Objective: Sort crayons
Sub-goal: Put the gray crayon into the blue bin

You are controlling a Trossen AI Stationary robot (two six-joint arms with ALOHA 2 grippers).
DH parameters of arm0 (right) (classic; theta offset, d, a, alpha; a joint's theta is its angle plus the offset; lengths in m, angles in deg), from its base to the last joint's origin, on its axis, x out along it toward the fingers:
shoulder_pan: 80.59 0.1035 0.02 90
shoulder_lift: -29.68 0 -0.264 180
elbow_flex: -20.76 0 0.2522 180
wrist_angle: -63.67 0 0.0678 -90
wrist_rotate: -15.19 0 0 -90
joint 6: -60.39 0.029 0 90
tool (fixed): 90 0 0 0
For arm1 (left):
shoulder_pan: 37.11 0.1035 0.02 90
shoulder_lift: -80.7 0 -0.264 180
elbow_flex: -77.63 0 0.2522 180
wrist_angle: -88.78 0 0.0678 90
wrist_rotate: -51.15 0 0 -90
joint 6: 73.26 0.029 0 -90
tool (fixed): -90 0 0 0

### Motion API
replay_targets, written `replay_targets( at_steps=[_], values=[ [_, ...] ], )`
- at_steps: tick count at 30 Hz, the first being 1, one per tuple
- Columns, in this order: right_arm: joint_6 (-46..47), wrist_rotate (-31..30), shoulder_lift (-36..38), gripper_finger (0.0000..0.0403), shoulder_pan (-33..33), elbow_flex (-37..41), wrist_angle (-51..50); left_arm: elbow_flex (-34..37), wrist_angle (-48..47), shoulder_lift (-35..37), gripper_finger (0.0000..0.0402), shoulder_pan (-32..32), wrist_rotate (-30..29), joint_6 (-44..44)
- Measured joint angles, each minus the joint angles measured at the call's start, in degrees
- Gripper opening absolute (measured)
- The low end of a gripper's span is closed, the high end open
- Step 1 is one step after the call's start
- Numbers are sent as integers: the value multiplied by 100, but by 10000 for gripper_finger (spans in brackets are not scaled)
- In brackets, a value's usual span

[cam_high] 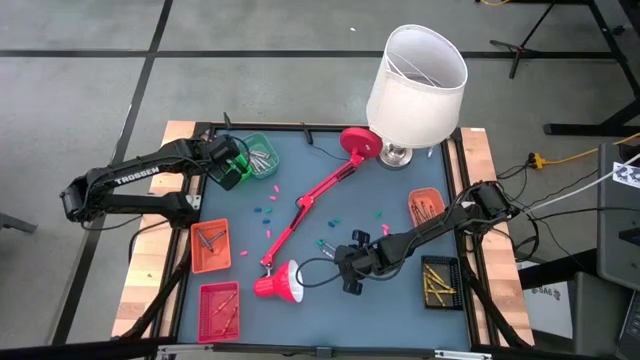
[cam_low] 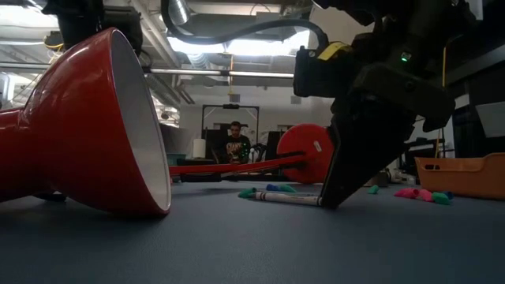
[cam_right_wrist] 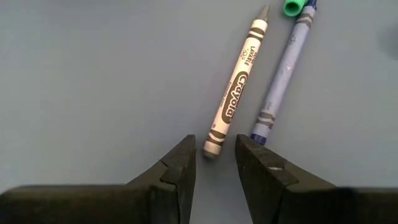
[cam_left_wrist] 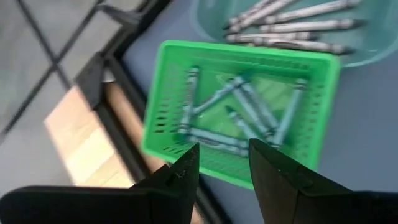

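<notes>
Table (cam_high: 320,300) w/ blue-grey mat carries everything. White lampshade (cam_high: 417,72) at far edge, lying red desk lamp (cam_high: 310,205) across the middle, its shade (cam_low: 87,126) filling the low view's left.

Trays next: green basket (cam_left_wrist: 239,112) at far-left corner w/ several green crayons (cam_left_wrist: 249,109) inside; round teal bowl (cam_left_wrist: 373,37) just beside it holding grey crayons (cam_left_wrist: 298,26). Orange tray (cam_high: 210,245) and red tray (cam_high: 219,308) along left side, another orange tray (cam_high: 426,205) and a black tray (cam_high: 440,280) on right, each w/ a few sticks.

Left gripper (cam_left_wrist: 224,163) hovers over green basket near edge, fingers a narrow gap apart, nothing between them. Right gripper (cam_right_wrist: 214,155) low over mat near lamp head, fingers also narrowly parted, empty.

Just ahead of right gripper tips: white crayon (cam_right_wrist: 236,93) flat on mat, butt end between the tips' line but not gripped. Blue-violet crayon (cam_right_wrist: 283,74) lies just beside it, roughly parallel, w/ green bit (cam_right_wrist: 292,7) at its far end. Loose short pieces (cam_high: 265,212) in pink/teal scattered mid-mat.
</notes>
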Motion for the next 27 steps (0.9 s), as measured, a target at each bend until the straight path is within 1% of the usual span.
replay_targets(
  at_steps=[4,6,13,17,21,25,27],
  values=[
    [8,0,0,113,0,0,-11,0,183,0,121,-1,560,166],
    [54,0,0,105,0,0,-21,0,327,0,121,0,852,177],
    [137,-2,0,37,-1,0,-37,0,773,0,121,-2,1673,176],
    [136,-4,0,13,0,0,-33,0,1121,2,121,-2,2507,173],
    [138,-1,0,12,0,0,-30,0,1577,2,121,-79,3225,173],
    [140,0,0,17,0,0,-4,0,1997,2,121,-286,3531,175],
    [140,0,0,18,0,-9,3,0,2152,2,121,-416,3585,175]
  ],
)
